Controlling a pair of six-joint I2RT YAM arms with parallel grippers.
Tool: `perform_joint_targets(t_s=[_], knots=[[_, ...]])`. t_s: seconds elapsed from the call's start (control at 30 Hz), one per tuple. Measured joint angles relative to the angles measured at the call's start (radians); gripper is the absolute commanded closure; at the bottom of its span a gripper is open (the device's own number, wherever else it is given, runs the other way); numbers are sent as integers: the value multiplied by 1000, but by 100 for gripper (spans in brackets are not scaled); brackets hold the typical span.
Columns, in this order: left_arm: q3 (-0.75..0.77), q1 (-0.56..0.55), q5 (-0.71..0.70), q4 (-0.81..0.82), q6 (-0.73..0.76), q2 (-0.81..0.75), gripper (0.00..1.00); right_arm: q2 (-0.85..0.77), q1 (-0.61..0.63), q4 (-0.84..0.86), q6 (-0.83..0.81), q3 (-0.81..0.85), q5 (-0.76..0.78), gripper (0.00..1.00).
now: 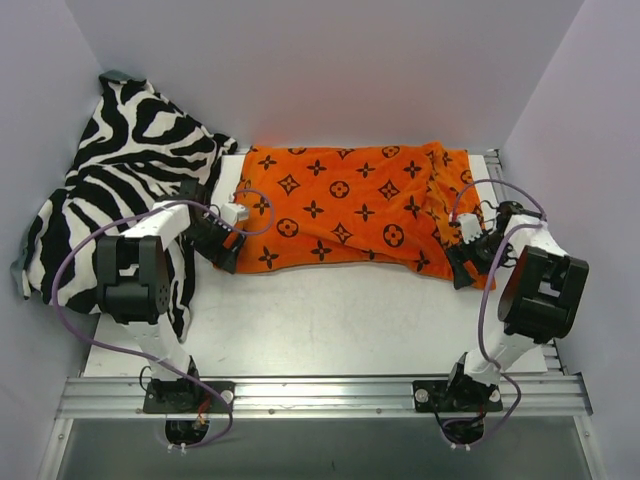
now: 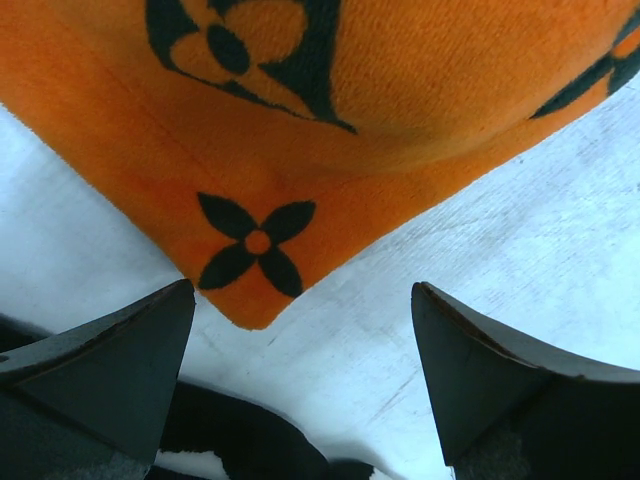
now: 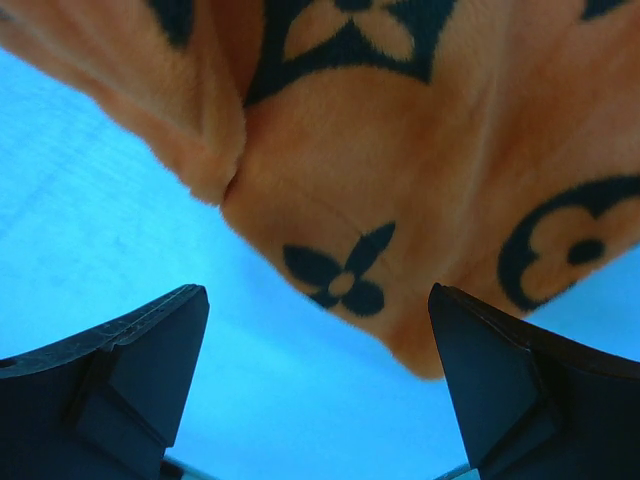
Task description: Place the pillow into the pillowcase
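Pillowcase near edge beside open table

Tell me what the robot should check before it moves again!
1. Is the left gripper open? ok, the jaws stand wide.
2. Is the right gripper open? ok, wide too.
3. Is the pillowcase free of both grippers? ok, it lies on the table with a corner just ahead of each.
4. Is the pillow inside? cannot tell, no white pillow shows anywhere.
5. Is the zebra cloth out of the way? not ok, it lies right by the left gripper.
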Motion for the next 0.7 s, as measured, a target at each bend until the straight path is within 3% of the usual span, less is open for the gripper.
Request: perform_joint_targets(t_s=[0.23,0.3,0.33,0.37,0.43,0.47,0.5,0.53,0.7], knots=[[-8,-3,-35,50,16,41,3,95,60,155,-5,-11,108,26],[-9,-10,-55,76,15,43,3,96,60,170,-1,-11,121,40],[-10,-18,-72,90,15,46,10,98,60,179,4,-11,129,47],[-11,-26,-90,105,14,47,28,99,60,188,10,-11,138,63],[-16,-45,-132,139,21,50,52,100,61,200,19,-11,150,81],[-18,-51,-141,156,26,51,61,100,61,202,22,-11,154,98],[-19,-56,-144,165,27,51,88,100,64,205,21,-11,161,100],[-21,-59,-144,169,23,51,100,100,67,207,29,-11,164,100],[-23,-52,-121,157,4,38,100,74,50,195,69,-15,141,100]])
